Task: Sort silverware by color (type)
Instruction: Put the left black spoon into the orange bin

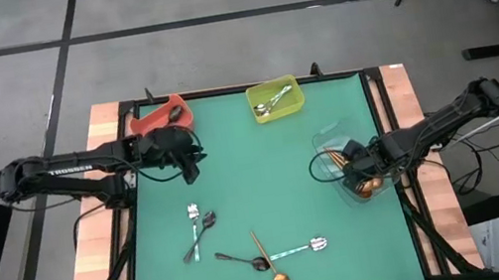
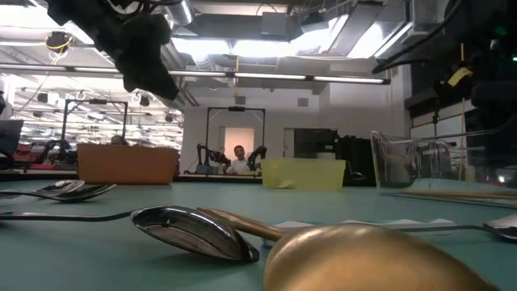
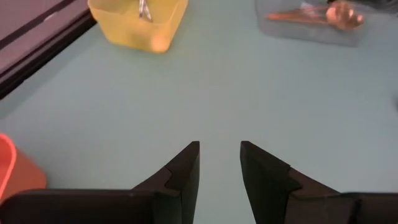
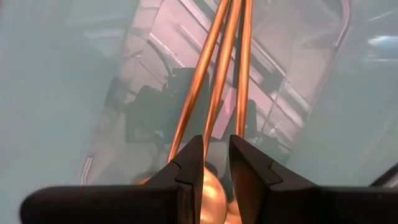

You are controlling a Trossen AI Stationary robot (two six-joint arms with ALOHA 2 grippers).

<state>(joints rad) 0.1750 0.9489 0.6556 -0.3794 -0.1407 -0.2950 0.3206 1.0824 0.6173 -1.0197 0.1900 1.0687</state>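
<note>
Green matting (image 1: pixel 253 160) covers the table in the high view. On it the left gripper (image 1: pixel 190 169) hovers empty beside the red bin (image 1: pixel 162 114), while the right gripper (image 1: pixel 362 164) sits inside the clear bin (image 1: pixel 330 139) among copper spoons (image 1: pixel 337 158). Loose spoons (image 1: pixel 202 230) of all three finishes lie near the front edge, and the yellow-green bin (image 1: pixel 275 99) holds silver ones.

Low view: a copper spoon bowl (image 2: pixel 363 259) lies against a dark spoon (image 2: pixel 190 230), so lifting one could drag the other.

Left wrist view: its fingers (image 3: pixel 180 177) stand apart over bare mat with nothing between them.

Right wrist view: the fingers (image 4: pixel 186 171) are slightly parted around a copper handle (image 4: pixel 219 87), too loosely to call a grip. On lifting out, they could snag that handle, or nudge the light bin and tip it.
</note>
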